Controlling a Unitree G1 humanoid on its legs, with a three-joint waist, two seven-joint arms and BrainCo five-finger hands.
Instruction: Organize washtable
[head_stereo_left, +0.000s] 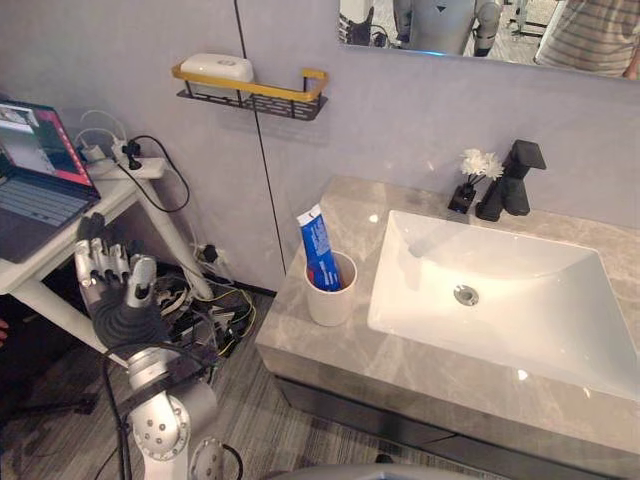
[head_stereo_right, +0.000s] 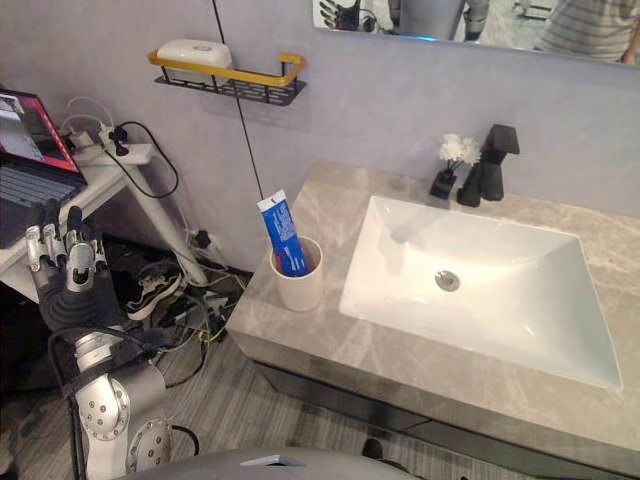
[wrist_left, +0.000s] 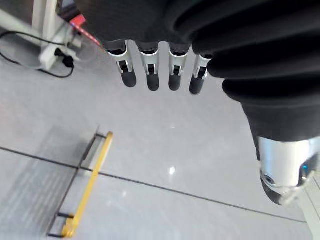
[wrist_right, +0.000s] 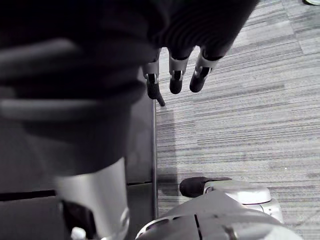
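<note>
A cream cup stands on the grey stone washtable, left of the white basin. A blue toothpaste tube stands upright in it. My left hand is raised to the left of the washtable, well clear of the cup, with straight fingers and nothing in it. In the left wrist view its fingers point at the grey wall. My right hand hangs over the striped floor, fingers relaxed and holding nothing.
A black faucet and a small black vase of white flowers stand behind the basin. On the wall is a yellow-railed shelf with a white soap box. A laptop sits on a white side table at the left, cables beneath.
</note>
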